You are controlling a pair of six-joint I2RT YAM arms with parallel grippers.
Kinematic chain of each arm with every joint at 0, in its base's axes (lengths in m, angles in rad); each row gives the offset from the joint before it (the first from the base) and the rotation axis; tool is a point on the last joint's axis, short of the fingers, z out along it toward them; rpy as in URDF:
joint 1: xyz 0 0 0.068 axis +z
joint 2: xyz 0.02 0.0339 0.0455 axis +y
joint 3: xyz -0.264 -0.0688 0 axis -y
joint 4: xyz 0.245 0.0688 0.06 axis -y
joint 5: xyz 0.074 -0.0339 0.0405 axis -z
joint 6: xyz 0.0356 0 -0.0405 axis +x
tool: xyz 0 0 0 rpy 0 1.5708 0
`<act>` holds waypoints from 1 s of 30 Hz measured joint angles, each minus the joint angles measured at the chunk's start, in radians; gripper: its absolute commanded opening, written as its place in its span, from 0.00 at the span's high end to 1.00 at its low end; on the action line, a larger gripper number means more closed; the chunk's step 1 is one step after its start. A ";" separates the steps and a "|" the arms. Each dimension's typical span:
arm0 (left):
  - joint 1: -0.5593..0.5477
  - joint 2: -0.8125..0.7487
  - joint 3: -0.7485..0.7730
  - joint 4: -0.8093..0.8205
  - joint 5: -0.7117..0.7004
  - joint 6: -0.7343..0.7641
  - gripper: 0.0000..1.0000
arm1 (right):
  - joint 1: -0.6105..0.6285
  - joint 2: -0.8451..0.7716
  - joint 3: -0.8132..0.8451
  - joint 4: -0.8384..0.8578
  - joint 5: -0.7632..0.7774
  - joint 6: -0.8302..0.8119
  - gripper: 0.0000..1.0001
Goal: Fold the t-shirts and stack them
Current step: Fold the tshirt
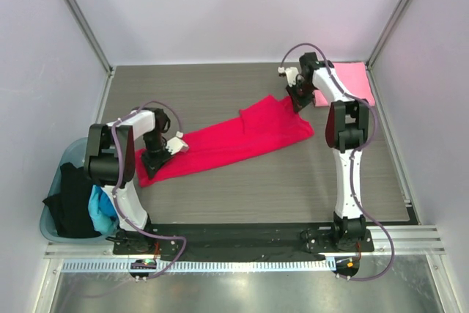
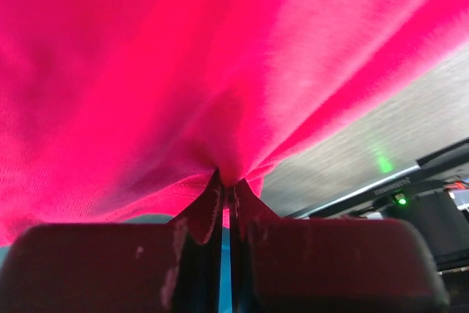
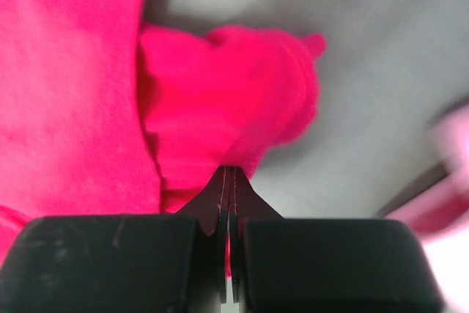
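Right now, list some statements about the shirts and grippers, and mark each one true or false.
1. The left gripper and right gripper are both shut on the red shirt. True.
2. The red shirt is folded into a neat square. False: it is stretched out long between the grippers.
3. The pink shirt lies at the far right corner of the table. True.
4. The black shirt is spread on the table. False: it hangs bunched in the bin at the left.

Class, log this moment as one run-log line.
left jaws: shut on red t-shirt | right jaws: shut on same shirt | pink t-shirt: flat, far-right corner
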 measured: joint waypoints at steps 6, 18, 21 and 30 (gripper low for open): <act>-0.040 0.000 -0.013 -0.063 0.058 0.016 0.99 | 0.045 0.220 0.391 -0.016 0.004 -0.045 0.99; -0.373 0.031 0.135 -0.193 0.264 0.090 0.96 | 0.135 0.328 0.451 0.427 0.066 -0.042 0.99; -0.504 0.055 0.137 -0.198 0.332 0.091 0.96 | 0.153 0.377 0.473 0.585 0.090 -0.024 0.99; -0.745 0.168 0.230 -0.207 0.494 0.051 0.87 | 0.204 0.467 0.476 0.912 0.118 0.006 0.99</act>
